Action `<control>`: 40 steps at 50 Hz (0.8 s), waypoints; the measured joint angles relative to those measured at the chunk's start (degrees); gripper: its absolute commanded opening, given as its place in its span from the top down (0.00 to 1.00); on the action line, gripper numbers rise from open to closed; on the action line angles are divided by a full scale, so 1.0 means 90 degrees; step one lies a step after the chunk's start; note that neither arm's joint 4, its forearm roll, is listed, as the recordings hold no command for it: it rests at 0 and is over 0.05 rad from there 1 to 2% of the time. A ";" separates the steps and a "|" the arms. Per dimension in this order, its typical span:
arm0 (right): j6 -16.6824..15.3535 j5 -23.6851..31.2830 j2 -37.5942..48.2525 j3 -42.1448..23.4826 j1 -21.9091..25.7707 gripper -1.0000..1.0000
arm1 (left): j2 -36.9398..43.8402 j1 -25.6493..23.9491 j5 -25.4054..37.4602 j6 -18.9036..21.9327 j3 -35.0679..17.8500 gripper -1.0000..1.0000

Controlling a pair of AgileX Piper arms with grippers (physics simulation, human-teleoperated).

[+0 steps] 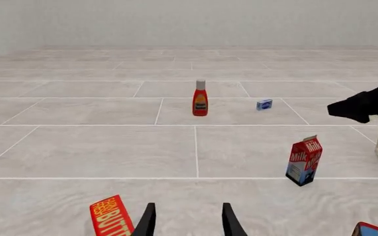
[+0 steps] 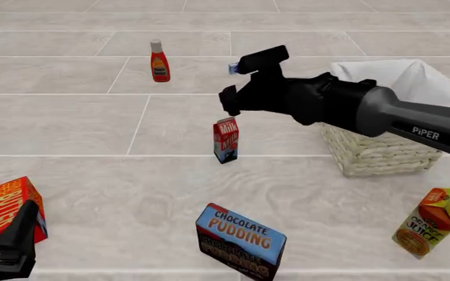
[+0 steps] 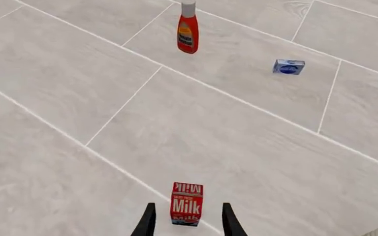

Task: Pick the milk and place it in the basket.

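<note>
1. Left wrist view: left gripper (image 1: pixel 187 221) spread, holding nothing; butter box (image 1: pixel 111 216) just beside one fingertip, milk carton (image 1: pixel 304 160) upright well ahead.
2. Front view: right gripper (image 2: pixel 231 100) above the milk carton (image 2: pixel 226 140), apart; wicker basket (image 2: pixel 381 153) near.
3. Right wrist view: right gripper (image 3: pixel 187 221) spread, milk carton (image 3: pixel 186 203) between the fingertips, untouched.

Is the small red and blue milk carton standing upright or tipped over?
Upright: the red and blue milk carton stands on its base, gable top up, on the pale tiled surface.

The right arm is hiding most of a small blue box (image 2: pixel 232 68); the butter box (image 1: pixel 112 217) is being partly hidden by the left gripper.
</note>
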 measured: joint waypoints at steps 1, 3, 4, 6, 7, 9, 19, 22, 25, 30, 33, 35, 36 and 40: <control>0.0008 0.0003 0.0053 -0.0040 0.0001 0.00 | 0.0000 0.0000 0.0000 0.0000 0.0000 0.00; 0.0029 0.0006 0.0161 -0.0115 0.0007 0.00 | 0.0002 0.0000 -0.0001 0.0000 -0.0001 0.00; 0.0038 0.0006 0.0214 -0.0149 0.0008 0.00 | 0.0002 0.0000 -0.0001 0.0000 -0.0001 0.00; 0.0058 0.0001 0.0324 -0.0216 0.0008 0.00 | 0.0003 0.0000 -0.0002 0.0000 -0.0001 0.00; 0.0068 -0.0001 0.0375 -0.0244 0.0008 0.00 | 0.0003 0.0000 -0.0002 0.0000 -0.0001 0.00; 0.0090 -0.0009 0.0478 -0.0299 0.0007 0.00 | 0.0004 0.0000 -0.0002 0.0000 -0.0002 0.00; 0.0229 -0.0076 0.0962 -0.0513 0.0000 0.00 | 0.0005 0.0000 -0.0003 0.0000 -0.0002 0.00; 0.0267 -0.0105 0.1090 -0.0555 -0.0009 0.00 | 0.0005 0.0000 -0.0003 0.0000 -0.0003 0.00; 0.0309 -0.0131 0.1212 -0.0596 -0.0021 0.00 | 0.0005 0.0000 -0.0003 0.0000 -0.0003 0.00; 0.0392 -0.0178 0.1389 -0.0643 -0.0030 0.00 | 0.0006 0.0000 -0.0003 0.0000 -0.0003 0.00; 0.0437 -0.0213 0.1473 -0.0652 -0.0028 0.00 | 0.0006 0.0000 -0.0004 0.0000 -0.0003 0.00; 0.0463 -0.0237 0.1529 -0.0657 -0.0027 0.00 | 0.0006 0.0000 -0.0004 0.0000 -0.0003 0.00; 0.0476 -0.0248 0.1556 -0.0659 -0.0026 0.00 | 0.0007 0.0000 -0.0004 0.0000 -0.0003 0.00; 0.0530 -0.0291 0.1660 -0.0668 -0.0018 0.00 | 0.0007 0.0000 -0.0004 0.0001 -0.0003 0.00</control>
